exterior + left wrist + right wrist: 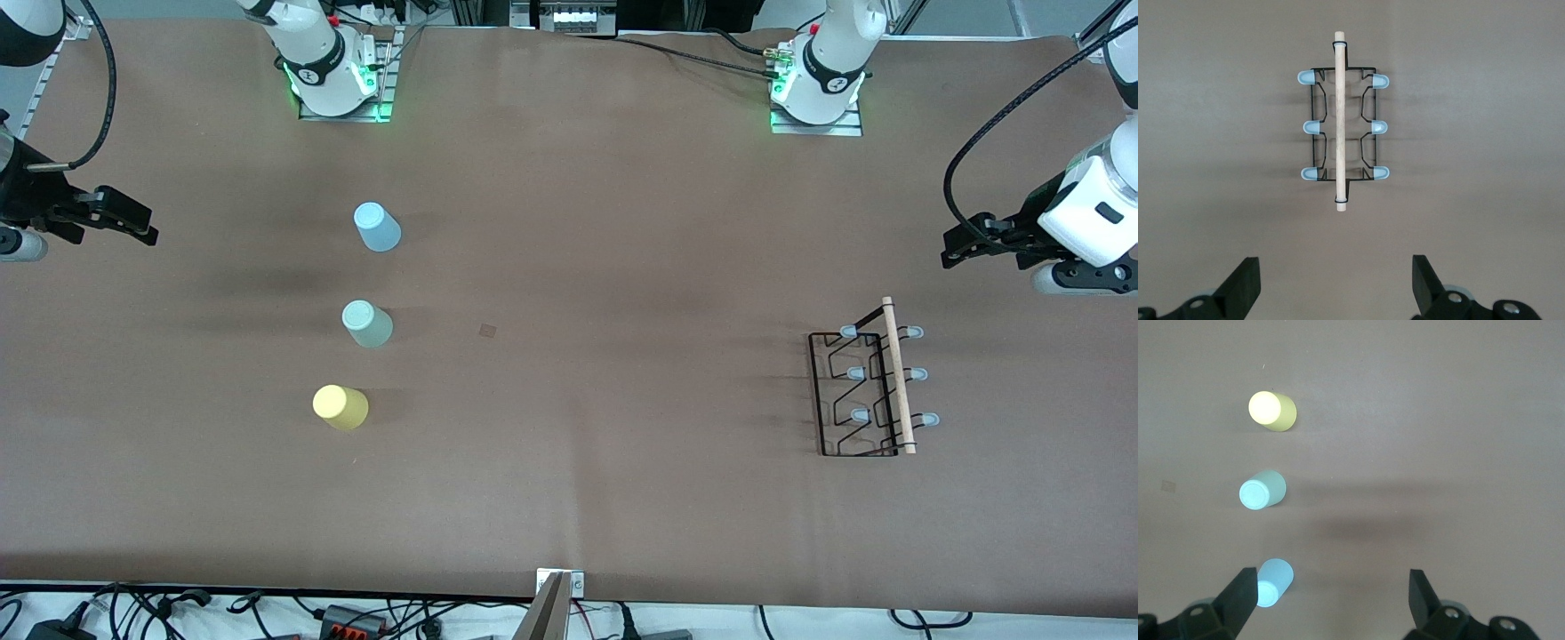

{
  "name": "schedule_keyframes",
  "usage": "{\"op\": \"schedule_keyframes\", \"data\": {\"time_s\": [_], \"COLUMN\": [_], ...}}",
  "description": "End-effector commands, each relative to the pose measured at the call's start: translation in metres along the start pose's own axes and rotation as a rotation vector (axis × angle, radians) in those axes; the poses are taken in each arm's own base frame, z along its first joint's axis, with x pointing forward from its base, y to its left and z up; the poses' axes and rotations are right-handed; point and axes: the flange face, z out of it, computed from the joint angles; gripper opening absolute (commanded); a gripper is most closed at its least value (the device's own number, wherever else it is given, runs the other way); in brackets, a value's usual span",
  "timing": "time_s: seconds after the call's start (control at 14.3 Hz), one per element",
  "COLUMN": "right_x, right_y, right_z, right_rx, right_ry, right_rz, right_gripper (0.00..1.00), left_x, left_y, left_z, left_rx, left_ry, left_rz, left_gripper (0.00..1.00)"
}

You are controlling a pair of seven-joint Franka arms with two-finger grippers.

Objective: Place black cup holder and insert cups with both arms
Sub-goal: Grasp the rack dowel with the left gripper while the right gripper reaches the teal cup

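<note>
My two arms and the things of the task, seen from the front camera and from both wrists.

My left gripper hangs in the air at the left arm's end of the table, high above it, with its fingers spread wide and nothing between them. My right gripper hangs likewise at the right arm's end of the table, fingers wide apart and empty. Both arms wait, clear of everything on the table.

The black cup holder stands on the brown table toward the left arm's end, closer to the edge by the front camera than my left gripper's place in that view. Its pale wooden rod runs along the top, pointing from the robots' edge toward the camera's edge, and its six grey-blue pegs stick out in threes on either side of the rod. In the left wrist view the holder lies in line with the gap between my fingers and well apart from them.

The three cups stand upside down in a loose row toward the right arm's end, none touching another. The blue cup is farthest from the front camera, the green cup sits between, and the yellow cup is nearest the camera's edge. A small dark mark shows on the table near the middle, beside the green cup.
</note>
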Motion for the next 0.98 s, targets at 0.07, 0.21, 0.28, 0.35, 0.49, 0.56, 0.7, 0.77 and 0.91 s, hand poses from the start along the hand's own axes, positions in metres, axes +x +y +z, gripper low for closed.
{"op": "schedule_keyframes", "data": {"time_s": [0.07,0.21,0.28,0.35,0.49,0.56,0.7,0.77,0.91], "right_x": [-0.006,-0.005,-0.005,-0.005,-0.004,-0.004,-0.004,-0.003,0.002], "right_y": [-0.002,-0.002,-0.002,-0.002,-0.002,-0.003,-0.003,-0.003,-0.006], "right_z": [-0.003,-0.002,-0.001,-0.002,0.0,0.0,0.0,0.003,0.012], "right_rx": [0.008,0.008,0.008,0.008,0.008,0.008,0.008,0.008,0.01], "right_ry": [0.004,0.002,0.001,0.002,-0.001,-0.001,0.001,-0.004,-0.018], "right_rz": [-0.005,-0.004,-0.004,-0.004,-0.002,-0.004,-0.001,-0.001,-0.003], "right_gripper": [1.0,1.0,1.0,1.0,1.0,1.0,1.0,1.0,1.0], "left_x": [0.0,0.001,0.001,0.001,0.013,0.027,0.05,0.061,0.073], "left_y": [-0.003,-0.004,-0.003,-0.002,-0.001,-0.007,-0.002,0.001,0.0], "left_z": [0.0,0.003,0.003,0.003,0.016,0.044,0.097,0.125,0.156], "left_rx": [-0.024,-0.024,-0.024,-0.022,-0.017,-0.015,-0.014,-0.011,-0.013], "left_ry": [-0.007,-0.01,-0.011,-0.011,0.033,0.061,0.113,0.122,0.124], "left_rz": [-0.006,-0.009,-0.007,-0.003,-0.002,-0.01,0.008,0.011,0.006], "left_gripper": [1.0,1.0,1.0,1.0,1.0,1.0,1.0,1.0,1.0]}}
